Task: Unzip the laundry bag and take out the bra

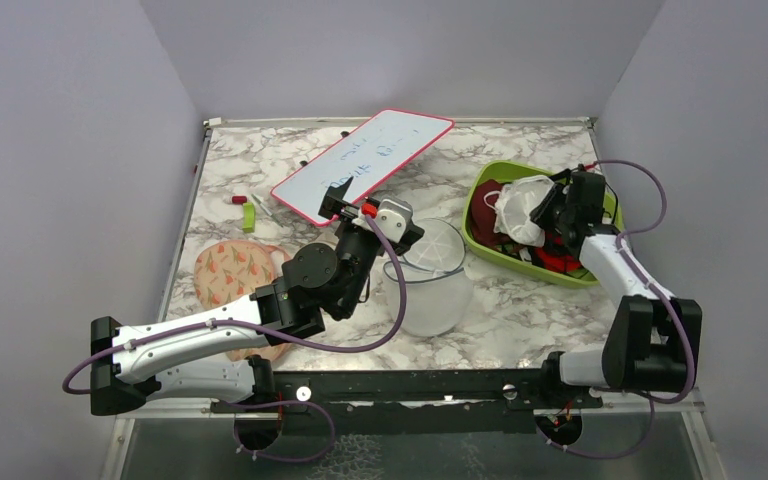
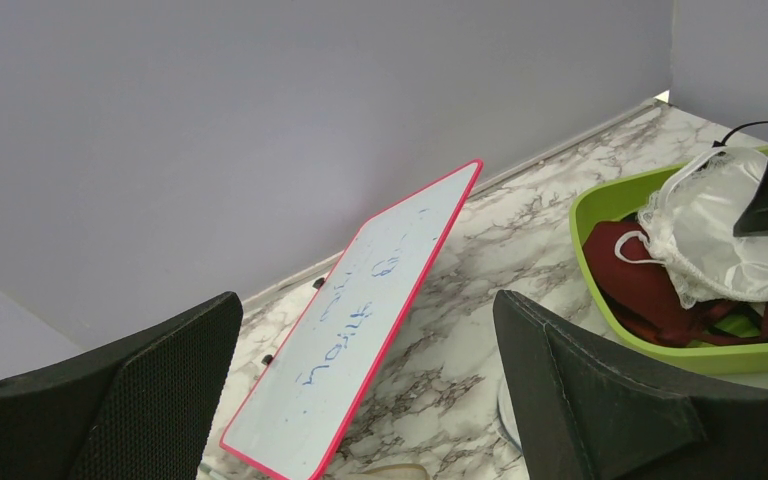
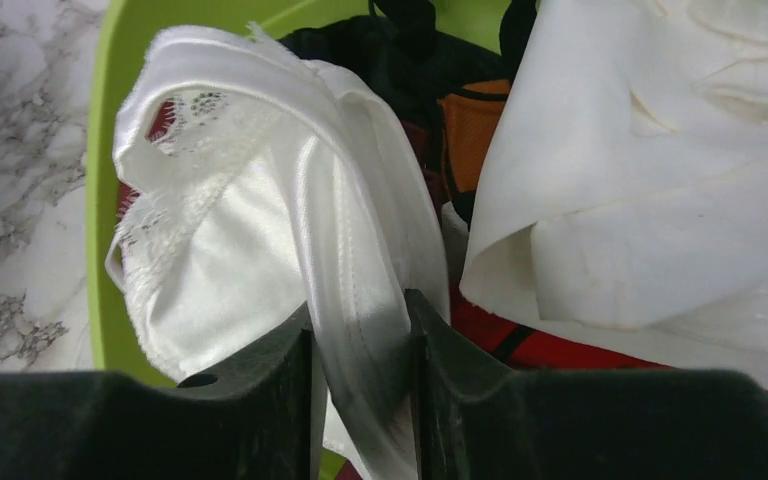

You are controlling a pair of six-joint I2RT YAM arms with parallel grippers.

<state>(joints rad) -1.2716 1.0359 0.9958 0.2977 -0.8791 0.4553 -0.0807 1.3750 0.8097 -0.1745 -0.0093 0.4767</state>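
Pinching white garment (image 3: 260, 230), right tool (image 3: 360, 335); laundry bag (image 1: 432, 285) translucent, drum-shaped.

Bag (image 1: 430, 295): white mesh drum, lying mid counter (image 1: 530, 300). Bra (image 2: 642, 282): white, crumpled in green bin (image 2: 582, 235), partly over maroon fabric.

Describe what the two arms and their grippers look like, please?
Both the left arm and right arm have white shells between chunky black joints, with a thin purple cable looping alongside each. The left gripper and right gripper each have two flat black fingers; the left's show a fine mesh texture.
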